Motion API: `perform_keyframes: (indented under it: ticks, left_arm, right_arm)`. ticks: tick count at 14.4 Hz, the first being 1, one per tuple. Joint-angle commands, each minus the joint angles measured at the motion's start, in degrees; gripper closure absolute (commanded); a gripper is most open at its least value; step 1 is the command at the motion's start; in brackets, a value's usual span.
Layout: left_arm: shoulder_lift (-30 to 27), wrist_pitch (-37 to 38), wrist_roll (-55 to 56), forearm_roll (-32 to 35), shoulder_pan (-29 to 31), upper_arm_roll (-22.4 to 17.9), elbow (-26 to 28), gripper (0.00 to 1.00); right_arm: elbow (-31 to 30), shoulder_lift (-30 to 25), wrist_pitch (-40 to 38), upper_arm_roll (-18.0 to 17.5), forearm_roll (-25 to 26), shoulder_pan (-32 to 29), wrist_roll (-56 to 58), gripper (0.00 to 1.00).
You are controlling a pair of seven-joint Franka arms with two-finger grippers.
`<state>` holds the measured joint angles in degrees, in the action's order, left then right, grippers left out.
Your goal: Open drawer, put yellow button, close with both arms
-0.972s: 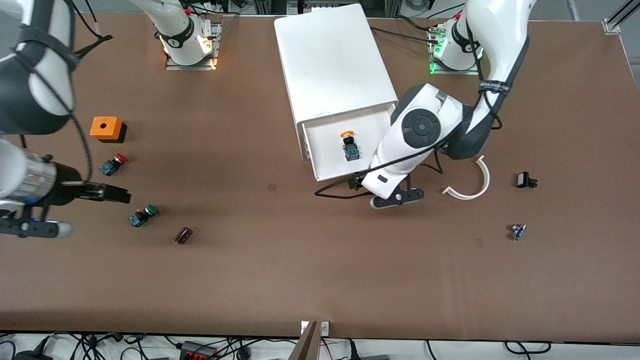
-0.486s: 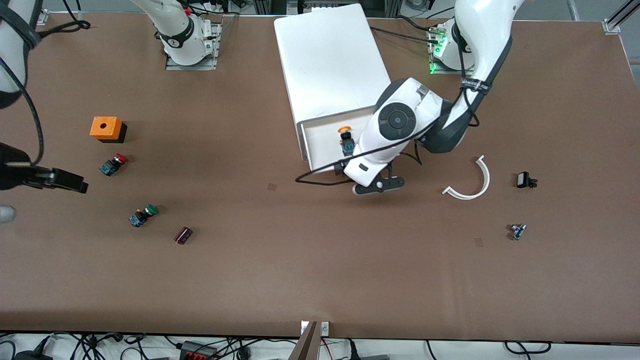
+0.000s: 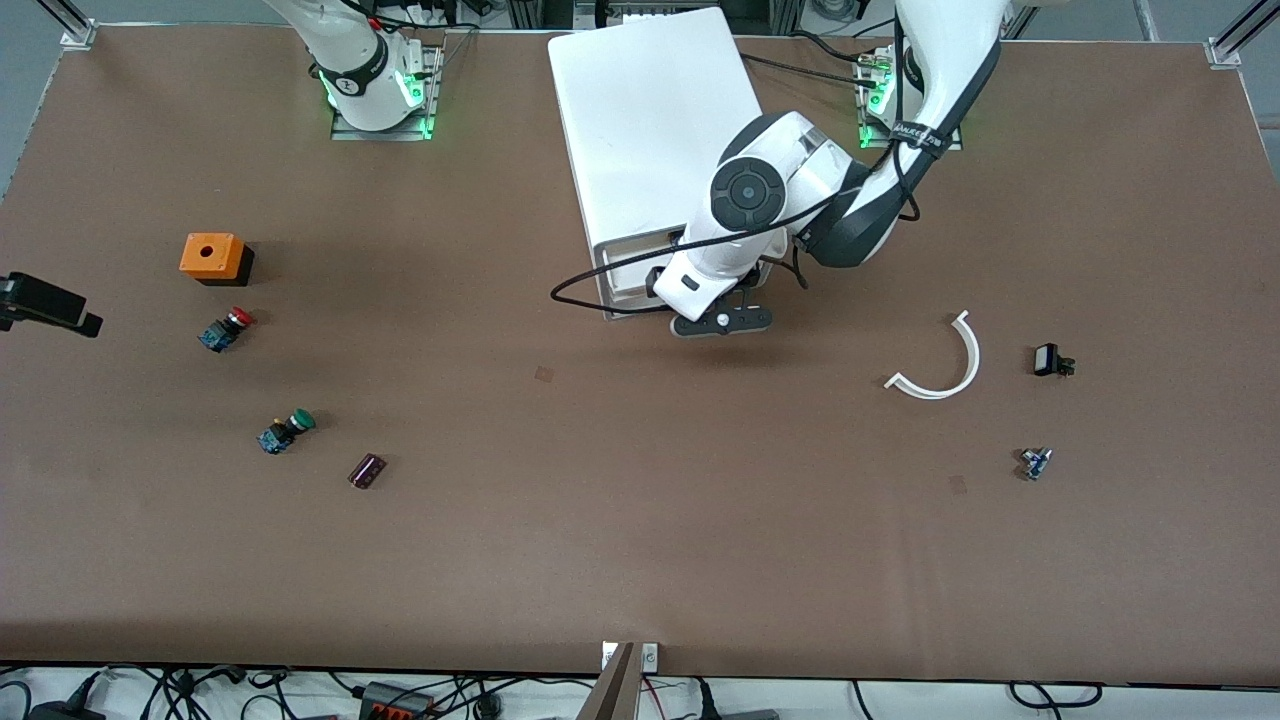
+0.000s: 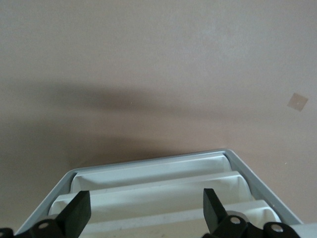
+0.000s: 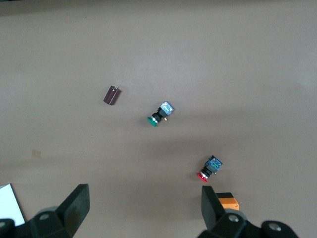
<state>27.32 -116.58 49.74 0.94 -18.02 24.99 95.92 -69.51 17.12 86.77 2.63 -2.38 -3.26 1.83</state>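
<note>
The white cabinet (image 3: pixel 660 130) stands at the robots' edge of the table, between the two bases. Its top drawer (image 3: pixel 625 275) sticks out only slightly; the left arm's wrist (image 3: pixel 715 275) covers most of its front. In the left wrist view, my left gripper (image 4: pixel 144 207) is open right at the drawer (image 4: pixel 163 225), above the stacked white fronts. The yellow button is hidden. My right gripper (image 3: pixel 50 305) hangs at the right arm's end of the table. It is open (image 5: pixel 143 201) over bare table, with nothing between its fingers.
Toward the right arm's end lie an orange box (image 3: pixel 210 257), a red button (image 3: pixel 226 329), a green button (image 3: pixel 286 431) and a brown cylinder (image 3: pixel 367 470). Toward the left arm's end lie a white curved strip (image 3: pixel 945 360) and two small parts (image 3: pixel 1050 360), (image 3: pixel 1036 462).
The left arm has moved toward the cabinet and the drawer has slid in with it, hiding the yellow button. The right arm has drawn back to the table's end.
</note>
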Motion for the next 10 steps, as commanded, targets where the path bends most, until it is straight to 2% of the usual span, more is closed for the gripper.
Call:
perform_keyframes:
  ticks: [1,3,4,8,10]
  left_arm:
    - [-2.54,1.71,0.71,0.73,1.58,2.95,3.04,0.0]
    - [-2.54,1.97,0.71,0.73,2.37,4.62,3.57,0.0]
    - [-2.62,2.24,0.8,0.73,2.64,4.8,3.66,0.0]
    - [-2.54,2.41,0.71,0.73,2.73,4.89,3.83,0.0]
    - [-2.54,2.94,0.71,0.73,2.73,4.98,3.83,0.0]
  right_arm:
    - [-3.53,-3.32,0.25,-1.75,1.5,0.0,0.19,0.0]
    - [-4.23,-4.46,-1.68,-1.83,2.46,0.18,-0.07,0.0]
    - [-6.75,-5.86,-1.25,-1.84,2.55,0.18,0.19,0.0]
    - [-21.42,-15.16,6.2,-2.01,2.73,0.36,0.36,0.0]
    - [-26.53,-18.51,9.55,-2.1,4.13,0.27,0.63,0.0]
